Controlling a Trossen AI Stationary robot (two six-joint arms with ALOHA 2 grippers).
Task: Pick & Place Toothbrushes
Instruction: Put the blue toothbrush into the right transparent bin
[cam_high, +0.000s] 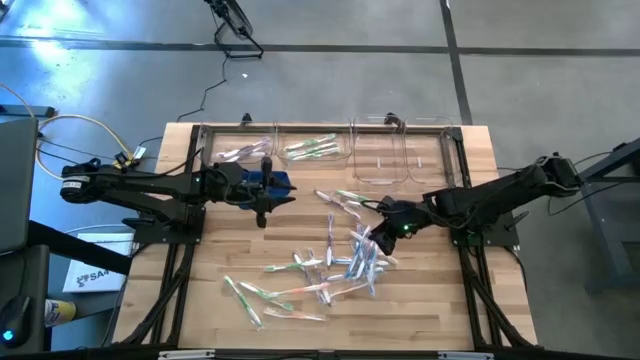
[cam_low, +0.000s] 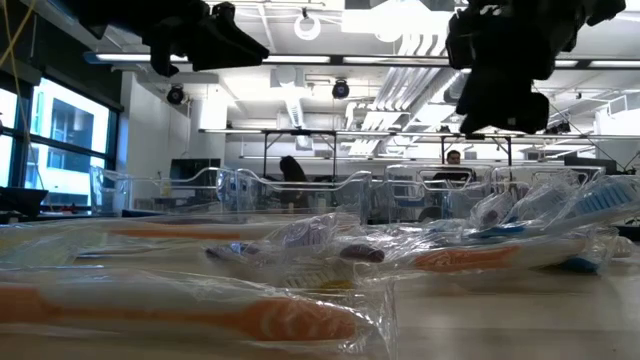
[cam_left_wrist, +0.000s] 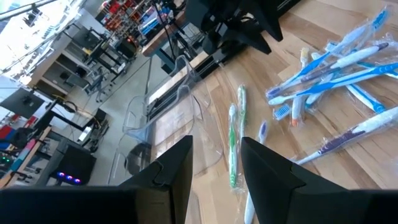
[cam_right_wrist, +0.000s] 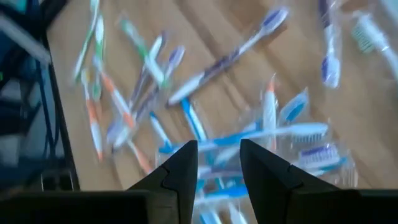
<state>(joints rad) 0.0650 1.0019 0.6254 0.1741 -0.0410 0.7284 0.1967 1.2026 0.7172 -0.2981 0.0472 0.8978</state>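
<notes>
Many toothbrushes (cam_high: 335, 262) in clear wrapping, with blue, green, pink and orange handles, lie scattered on the wooden table (cam_high: 440, 300). Green ones (cam_high: 312, 148) lie in one clear bin and whitish-pink ones (cam_high: 240, 153) in the bin to its left. My right gripper (cam_high: 372, 226) hovers open over the blue-handled heap (cam_right_wrist: 261, 134), its fingers (cam_right_wrist: 180, 168) empty. My left gripper (cam_high: 262, 205) hangs open above the table just on the near side of the bins, with the green toothbrushes (cam_left_wrist: 235, 140) ahead of its fingers (cam_left_wrist: 177, 168). In the low view both grippers sit high above the wrapped toothbrushes (cam_low: 200, 315).
Several clear plastic bins (cam_high: 400, 155) stand in a row along the table's far edge; the two on the right hold nothing I can see. A metal frame (cam_high: 200, 170) borders the table's sides. Bare wood lies at the near right (cam_high: 440, 300). People sit far behind (cam_low: 452, 158).
</notes>
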